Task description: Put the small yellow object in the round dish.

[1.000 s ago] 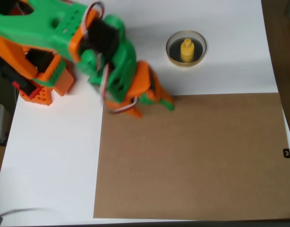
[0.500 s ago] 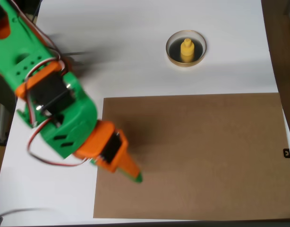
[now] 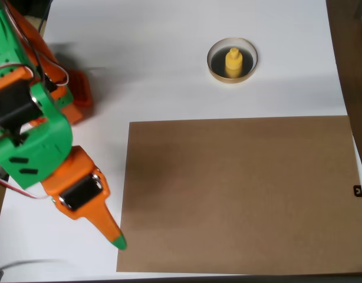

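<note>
Yellow, the small yellow object (image 3: 232, 61) stands upright inside the round dish (image 3: 214, 71); task looks done. The gripper (image 3: 117, 241), near left, appears part open and empty.

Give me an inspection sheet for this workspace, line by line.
Surface: white table with a brown cardboard sheet lying flat on its lower right part.
Job's things: small yellow object stands upright inside the round dish, near the top of the overhead view.
Clutter: nothing seen.
Grippers: gripper at lower left, far from the dish, fingers part open, holding nothing, tip over the white table beside the cardboard edge.
Cables: white and red wires run along the green and orange arm; a grey cable lies at the bottom left corner.
Surroundings: brown floor past the table's right edge; a small black item at the right edge.
</note>
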Motion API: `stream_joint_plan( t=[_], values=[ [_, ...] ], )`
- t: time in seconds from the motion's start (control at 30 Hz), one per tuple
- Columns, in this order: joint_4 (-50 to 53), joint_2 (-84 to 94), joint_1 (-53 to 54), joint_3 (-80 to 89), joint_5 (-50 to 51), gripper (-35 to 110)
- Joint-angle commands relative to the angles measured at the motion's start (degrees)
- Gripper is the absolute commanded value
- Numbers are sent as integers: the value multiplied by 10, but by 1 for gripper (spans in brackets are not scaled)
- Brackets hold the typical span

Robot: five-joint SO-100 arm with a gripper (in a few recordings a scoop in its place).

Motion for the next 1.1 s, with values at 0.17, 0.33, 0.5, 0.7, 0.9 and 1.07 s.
stream_joint_plan(
  t=[0.17,0.33,0.5,0.7,0.9,1.07],
  values=[
    [-45,137,25,109,51,23],
    [-83,238,53,194,56,25],
    [-83,284,76,233,85,25],
    [-81,371,87,305,85,27],
    [-34,554,69,405,67,27],
    [18,670,54,461,58,27]
  ],
)
